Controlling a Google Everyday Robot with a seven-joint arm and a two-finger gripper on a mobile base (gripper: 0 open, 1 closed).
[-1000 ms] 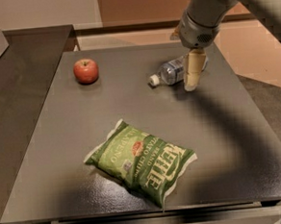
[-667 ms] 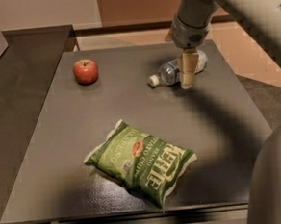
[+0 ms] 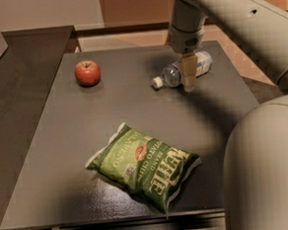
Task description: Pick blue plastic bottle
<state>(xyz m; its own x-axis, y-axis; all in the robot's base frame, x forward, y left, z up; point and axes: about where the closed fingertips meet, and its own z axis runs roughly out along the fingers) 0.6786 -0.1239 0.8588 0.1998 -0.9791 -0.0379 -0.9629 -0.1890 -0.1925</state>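
The blue plastic bottle (image 3: 173, 74) lies on its side at the far right of the dark table (image 3: 52, 153), with its white cap (image 3: 157, 82) pointing left. My gripper (image 3: 189, 79) hangs straight down from the arm and sits over the bottle's middle, covering part of the label. Its tip reaches down to a little above the table surface just in front of the bottle. Whether it touches the bottle I cannot tell.
A red apple (image 3: 87, 73) stands at the far left of the table. A green chip bag (image 3: 143, 165) lies near the front middle. A large arm segment (image 3: 266, 172) fills the lower right. A dark counter (image 3: 14, 96) adjoins on the left.
The gripper has shifted slightly left, from the bottle's right end to over its middle. The arm's large segment has come into view at the lower right. The bottle has not moved.
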